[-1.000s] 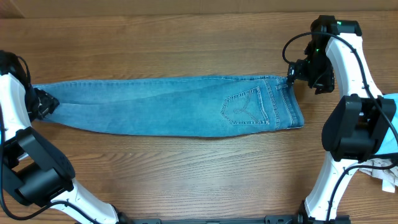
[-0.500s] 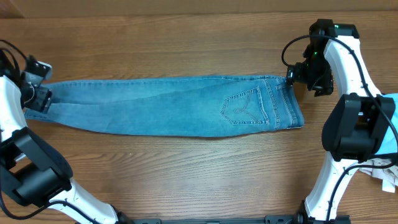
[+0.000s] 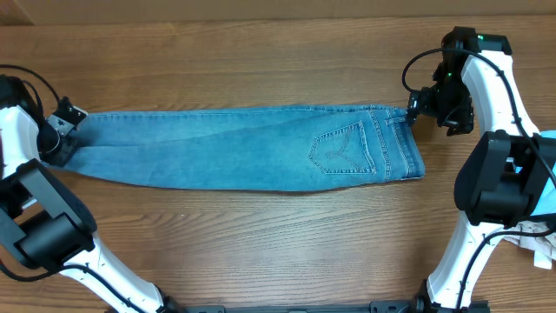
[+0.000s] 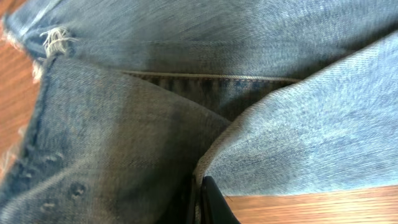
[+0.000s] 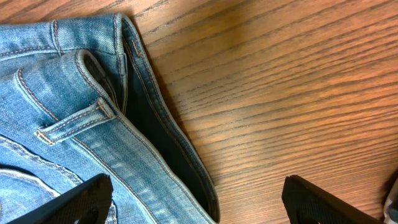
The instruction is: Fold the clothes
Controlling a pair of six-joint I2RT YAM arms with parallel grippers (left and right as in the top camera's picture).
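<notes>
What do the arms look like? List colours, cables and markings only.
The left arm and right arm are glossy white rounded links with bulky black joint housings. Thin black cables loop beside the right arm, which carries a small green light. The fingers are matte black.

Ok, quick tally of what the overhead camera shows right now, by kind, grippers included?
Garments: 1, the jeans, laid out flat along the table.
Grippers: 2, the left gripper at the leg end and the right gripper at the waistband.
Unidentified things at the right edge: 2, a light blue item and a white item, both partly hidden.
Total: 5
</notes>
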